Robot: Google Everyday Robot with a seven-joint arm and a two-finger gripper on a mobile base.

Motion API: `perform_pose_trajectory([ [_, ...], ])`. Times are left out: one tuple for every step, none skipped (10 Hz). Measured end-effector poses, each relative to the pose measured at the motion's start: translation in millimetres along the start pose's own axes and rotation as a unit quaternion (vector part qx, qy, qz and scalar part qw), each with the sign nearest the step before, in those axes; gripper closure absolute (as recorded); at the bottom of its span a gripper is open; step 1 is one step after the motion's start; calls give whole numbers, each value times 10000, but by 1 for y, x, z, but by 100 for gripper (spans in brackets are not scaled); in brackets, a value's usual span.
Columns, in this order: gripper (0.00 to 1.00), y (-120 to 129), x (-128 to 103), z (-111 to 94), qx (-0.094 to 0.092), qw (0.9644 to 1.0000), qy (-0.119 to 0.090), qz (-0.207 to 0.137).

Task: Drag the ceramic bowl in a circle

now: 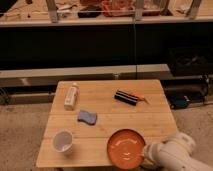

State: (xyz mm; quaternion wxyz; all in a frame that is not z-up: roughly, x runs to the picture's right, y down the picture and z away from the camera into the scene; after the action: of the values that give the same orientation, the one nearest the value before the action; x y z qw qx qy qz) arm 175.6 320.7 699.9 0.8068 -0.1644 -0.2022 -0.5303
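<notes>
Gripper (pixel 146 156), hidden behind the white arm (pixel 172 151) at five o'clock, grip state indiscernible, meets the ceramic bowl (pixel 126 147) at the table (pixel 125 116)'s six-o'clock edge. White cup (pixel 63 141) sits at eight o'clock.

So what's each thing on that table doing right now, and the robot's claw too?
Ceramic bowl: upright, at the table's near edge, nothing in it.
Gripper: at the bowl's right rim.
White cup: upright, near left corner.
Bottle: lying on its side.
Blue sponge: lying flat.
Black box: lying flat.
Table: standing level.
</notes>
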Motion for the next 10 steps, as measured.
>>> perform_pose_trajectory([
  [100, -28, 9, 16, -6, 9989, -234, -416],
  [100, -55, 23, 31, -1, 9960, -420, -785],
  [100, -76, 38, 43, 20, 9929, -544, -1055],
  [100, -93, 55, 51, 48, 9900, -614, -1271],
  [100, -106, 73, 59, 61, 9874, -639, -1448],
  [100, -114, 94, 64, 86, 9868, -592, -1507],
  [100, -114, 110, 64, 79, 9883, -510, -1433],
  [100, -109, 121, 63, 60, 9899, -437, -1344],
  [100, -96, 134, 58, 54, 9928, -289, -1157],
  [100, -83, 141, 52, 48, 9948, -191, -998],
])
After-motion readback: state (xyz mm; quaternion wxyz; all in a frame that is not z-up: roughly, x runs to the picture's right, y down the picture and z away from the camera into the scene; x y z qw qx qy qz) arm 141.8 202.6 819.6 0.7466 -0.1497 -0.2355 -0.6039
